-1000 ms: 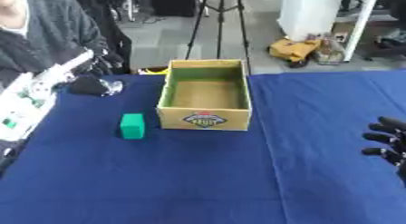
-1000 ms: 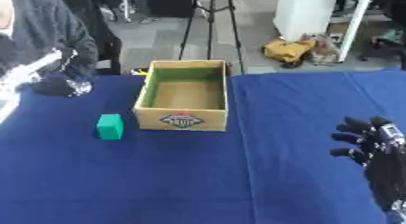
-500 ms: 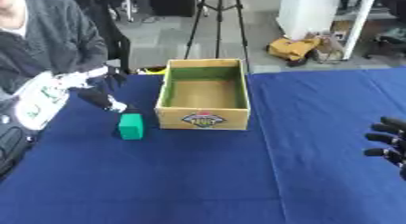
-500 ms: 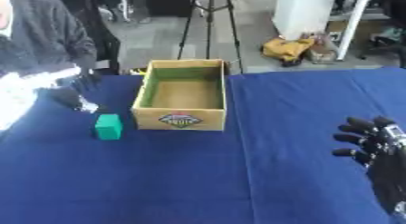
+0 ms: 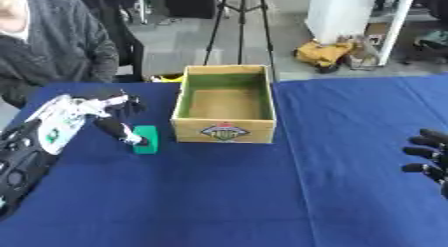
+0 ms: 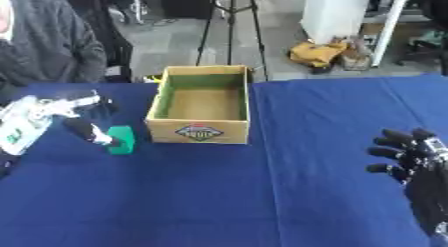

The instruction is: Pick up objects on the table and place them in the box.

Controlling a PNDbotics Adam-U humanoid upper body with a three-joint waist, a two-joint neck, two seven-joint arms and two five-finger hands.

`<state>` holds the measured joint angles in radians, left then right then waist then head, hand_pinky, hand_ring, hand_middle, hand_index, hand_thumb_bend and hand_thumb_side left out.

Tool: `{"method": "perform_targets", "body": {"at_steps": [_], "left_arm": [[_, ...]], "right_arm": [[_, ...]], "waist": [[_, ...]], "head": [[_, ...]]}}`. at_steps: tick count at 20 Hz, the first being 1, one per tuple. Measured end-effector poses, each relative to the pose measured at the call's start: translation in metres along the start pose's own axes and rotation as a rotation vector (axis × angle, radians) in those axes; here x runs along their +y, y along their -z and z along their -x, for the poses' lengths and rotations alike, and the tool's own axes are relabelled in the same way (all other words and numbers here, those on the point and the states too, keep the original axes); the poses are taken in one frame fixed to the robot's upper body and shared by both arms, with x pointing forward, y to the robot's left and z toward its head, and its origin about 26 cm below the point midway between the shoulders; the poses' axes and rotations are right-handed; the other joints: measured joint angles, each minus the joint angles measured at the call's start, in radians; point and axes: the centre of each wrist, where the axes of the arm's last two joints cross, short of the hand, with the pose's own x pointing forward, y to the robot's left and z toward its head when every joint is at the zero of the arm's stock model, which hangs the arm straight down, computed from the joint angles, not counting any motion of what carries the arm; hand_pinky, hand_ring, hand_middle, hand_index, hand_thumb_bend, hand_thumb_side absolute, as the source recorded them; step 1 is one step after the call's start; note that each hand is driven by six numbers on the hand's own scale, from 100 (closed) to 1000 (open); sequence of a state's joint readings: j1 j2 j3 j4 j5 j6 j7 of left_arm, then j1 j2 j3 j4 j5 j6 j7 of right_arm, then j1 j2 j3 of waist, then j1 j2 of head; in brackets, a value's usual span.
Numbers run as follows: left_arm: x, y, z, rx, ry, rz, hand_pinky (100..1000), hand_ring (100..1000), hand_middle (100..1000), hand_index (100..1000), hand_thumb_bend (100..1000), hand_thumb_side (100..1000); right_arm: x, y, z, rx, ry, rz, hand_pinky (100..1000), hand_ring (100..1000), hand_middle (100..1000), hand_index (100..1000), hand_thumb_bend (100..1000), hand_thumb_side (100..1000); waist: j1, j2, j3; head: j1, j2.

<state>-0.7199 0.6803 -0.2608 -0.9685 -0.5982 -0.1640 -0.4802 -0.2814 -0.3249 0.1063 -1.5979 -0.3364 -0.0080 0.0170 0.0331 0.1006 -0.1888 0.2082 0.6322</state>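
Note:
A small green block (image 5: 147, 139) lies on the blue table, just left of an open cardboard box (image 5: 224, 105) with a green inside and nothing in it. My left hand (image 5: 107, 116) reaches in from the left, its fingers spread open; its thumb tip is in front of the block's near face and the other fingers sit above and behind it. At the right edge my right hand (image 6: 409, 156) rests open, fingers pointing left, well away from both things.
The blue tablecloth (image 5: 262, 191) covers the whole near area. A person in a grey top sits at the far left corner. Beyond the table's far edge are a tripod (image 5: 241, 21) and a yellow bag (image 5: 325, 53) on the floor.
My left hand has come down and to the right, from beside the table's far left to the green block. The view has shifted a little; the right hand stays put.

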Motion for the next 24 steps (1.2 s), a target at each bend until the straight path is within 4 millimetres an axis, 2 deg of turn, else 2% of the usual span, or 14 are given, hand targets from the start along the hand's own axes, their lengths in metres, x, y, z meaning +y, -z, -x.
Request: {"method": "perform_targets", "body": {"at_steps": [2, 13, 15, 17, 18, 21, 22, 24], "left_arm": [[-0.002, 0.002, -0.001, -0.002, 0.030, -0.001, 713, 718, 707, 827, 582, 372], [-0.018, 0.013, -0.006, 0.011, 0.161, -0.026, 710, 705, 691, 812, 509, 352], [-0.021, 0.014, -0.006, 0.014, 0.184, -0.033, 696, 686, 672, 805, 482, 348], [-0.023, 0.016, -0.006, 0.017, 0.207, -0.040, 639, 619, 621, 786, 442, 334], [-0.024, 0.016, -0.006, 0.017, 0.219, -0.044, 622, 596, 583, 766, 359, 336], [-0.026, 0.017, -0.006, 0.016, 0.249, -0.072, 584, 541, 527, 737, 259, 322], [-0.027, 0.018, -0.006, 0.016, 0.259, -0.082, 540, 495, 484, 697, 171, 318], [-0.028, 0.018, -0.006, 0.014, 0.280, -0.104, 480, 434, 429, 635, 100, 319]], "right_arm": [[0.000, 0.000, 0.000, 0.000, 0.000, 0.000, 579, 733, 702, 810, 100, 1000], [0.000, 0.000, 0.000, -0.001, 0.000, 0.000, 579, 732, 701, 810, 100, 1000], [0.000, 0.000, 0.000, -0.001, 0.000, 0.000, 579, 732, 701, 810, 100, 1000], [0.000, 0.000, 0.000, -0.001, 0.000, 0.000, 579, 732, 700, 810, 100, 1000], [0.000, 0.000, 0.000, -0.002, 0.000, -0.001, 579, 732, 700, 810, 100, 1000], [0.000, 0.001, -0.001, -0.005, 0.000, -0.002, 579, 732, 700, 810, 100, 1000], [0.000, 0.002, -0.001, -0.005, 0.000, -0.002, 579, 732, 700, 810, 100, 1000], [0.000, 0.002, -0.001, -0.005, 0.000, -0.002, 579, 732, 700, 810, 100, 1000]], "waist": [[-0.001, 0.003, 0.000], [-0.003, 0.010, -0.001], [-0.003, 0.012, -0.002], [-0.003, 0.017, -0.002], [-0.003, 0.017, -0.002], [-0.003, 0.017, -0.002], [-0.003, 0.017, -0.002], [-0.003, 0.017, -0.002]], "head": [[0.000, 0.000], [0.000, -0.001], [0.000, -0.002], [0.000, -0.003], [0.000, -0.005], [0.000, -0.009], [0.000, -0.009], [-0.001, -0.009]]}}
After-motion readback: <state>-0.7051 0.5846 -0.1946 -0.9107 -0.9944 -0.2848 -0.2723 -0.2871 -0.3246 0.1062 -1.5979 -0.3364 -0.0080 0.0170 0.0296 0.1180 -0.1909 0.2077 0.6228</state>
